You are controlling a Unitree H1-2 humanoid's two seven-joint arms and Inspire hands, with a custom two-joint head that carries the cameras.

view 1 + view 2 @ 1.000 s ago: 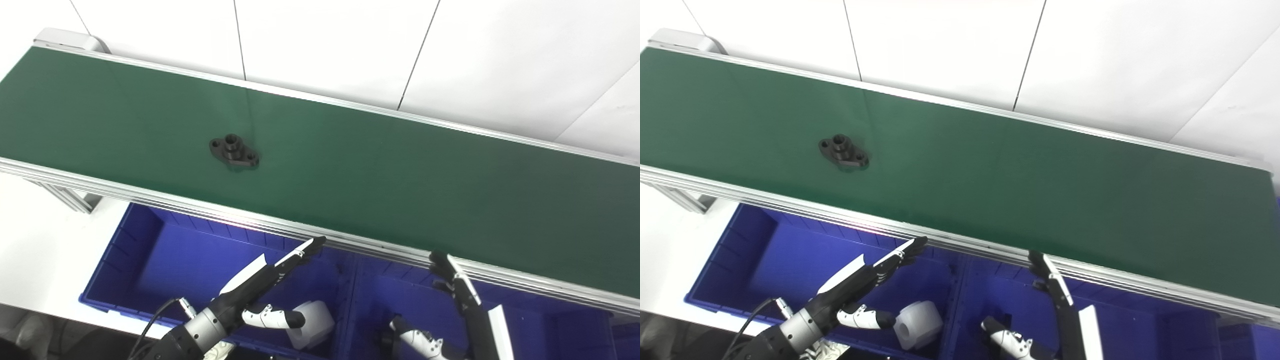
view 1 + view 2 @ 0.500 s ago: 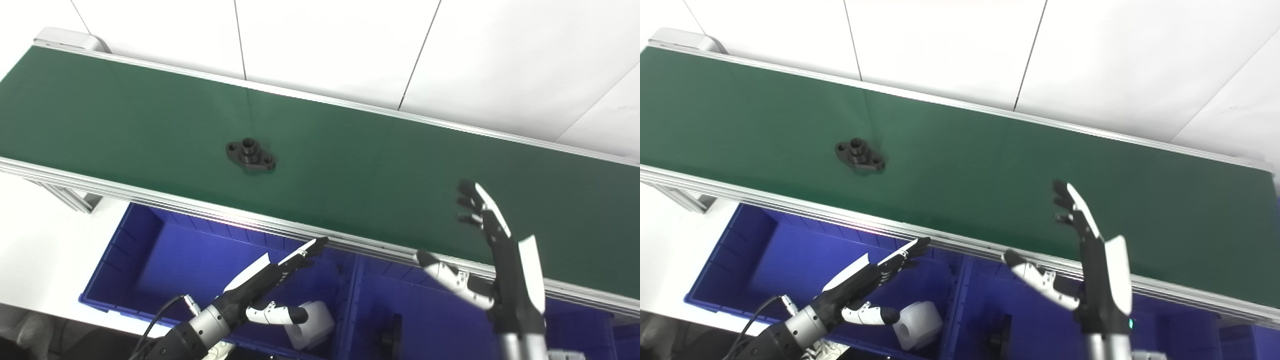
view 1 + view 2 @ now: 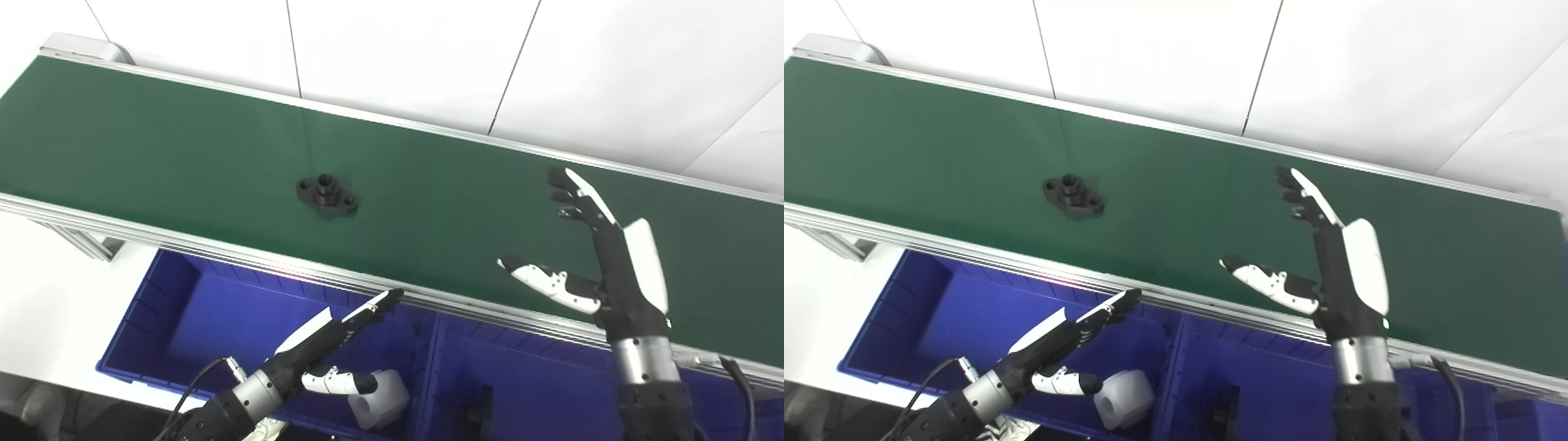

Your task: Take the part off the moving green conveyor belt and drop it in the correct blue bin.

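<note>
A black flanged part (image 3: 327,194) with a raised hub lies on the green conveyor belt (image 3: 184,153), left of the middle. My right hand (image 3: 597,257) is raised over the belt well to the right of the part, open, fingers straight and thumb spread, holding nothing. My left hand (image 3: 327,346) hovers low over the left blue bin (image 3: 184,306), open and flat, fingertips near the belt's near rail. Neither hand touches the part.
A white cylindrical piece (image 3: 380,401) lies in the left blue bin. A dark part (image 3: 478,410) sits in the blue bin (image 3: 520,380) beside it. The aluminium rail (image 3: 184,242) runs along the belt's near edge. White wall panels stand behind.
The black part has ridden rightward along the belt. My right hand rose from the bin over the rail and now stands above the belt. The left hand has barely moved.
</note>
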